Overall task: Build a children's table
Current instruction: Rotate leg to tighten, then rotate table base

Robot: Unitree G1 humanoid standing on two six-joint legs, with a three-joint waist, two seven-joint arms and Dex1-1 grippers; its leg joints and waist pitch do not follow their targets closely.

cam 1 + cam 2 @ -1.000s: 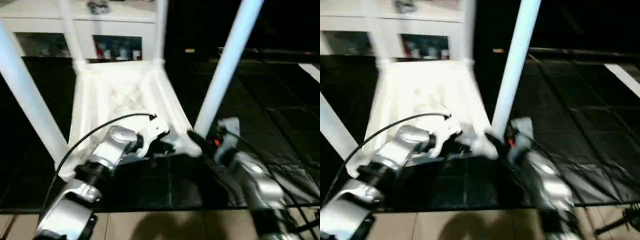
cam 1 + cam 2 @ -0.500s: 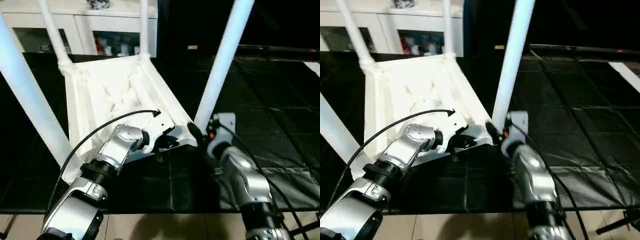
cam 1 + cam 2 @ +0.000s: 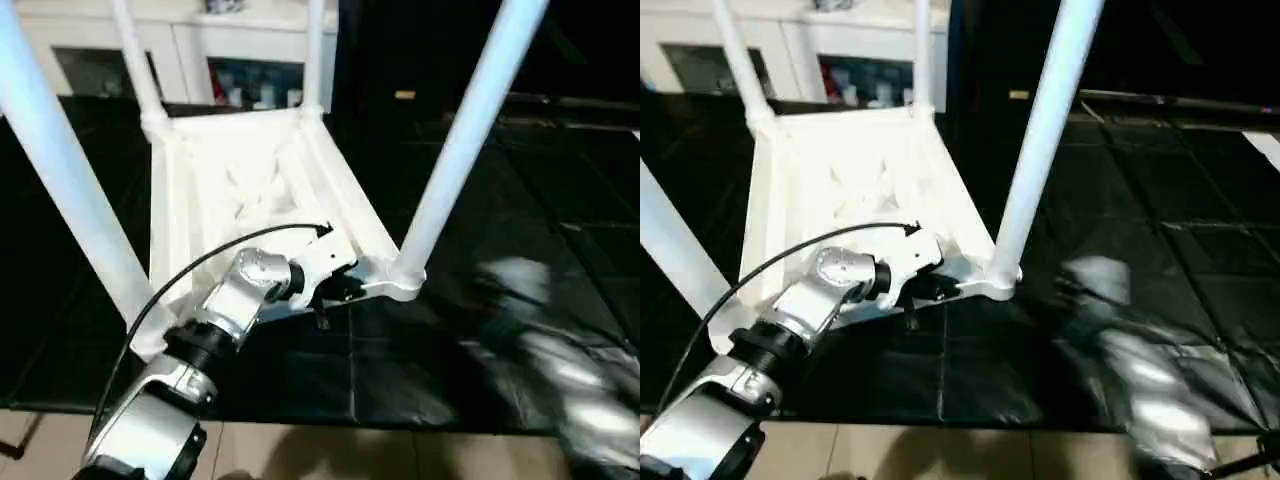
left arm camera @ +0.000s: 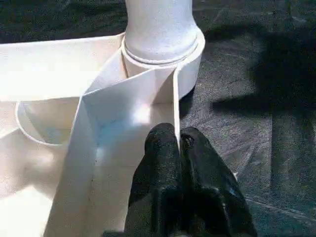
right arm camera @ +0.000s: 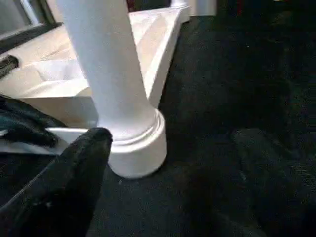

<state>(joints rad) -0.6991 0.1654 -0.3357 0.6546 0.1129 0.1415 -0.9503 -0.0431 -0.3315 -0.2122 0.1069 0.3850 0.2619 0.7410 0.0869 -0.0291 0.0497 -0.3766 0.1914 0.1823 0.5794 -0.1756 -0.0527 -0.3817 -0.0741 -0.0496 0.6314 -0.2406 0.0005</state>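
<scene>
Plastic is what you are dealing with here. The children's table point(image 3: 250, 190) is lying upside down on the black floor mat point(image 3: 520, 180), ribbed underside facing up, with four legs standing in the corner sockets and the white cabinet point(image 3: 250, 30) behind it.

Your left gripper point(image 4: 177, 140) is pinching a thin upright rib beside the nearest right socket point(image 3: 405, 285), its two black fingers clamped tight on that edge. Your right gripper point(image 5: 94, 143) is hanging just beside the base of the near right leg point(image 3: 460, 140). It is spread, though just how far and whether it is moving you cannot tell, and no grasp on the leg is showing.

Judging by the hollow ribbing and tubular legs, the whole piece is probably weighing little, so it is likely to slide on the mat when pushed. The rib is looking thin and may be flexing under a hard pinch; the glossy tapered legs are likely slipping through a loose grip.

For a firmer hold, you are better off taking a leg low down near its collar, or the thick rim at a corner, where the plastic is looking stiffest.
</scene>
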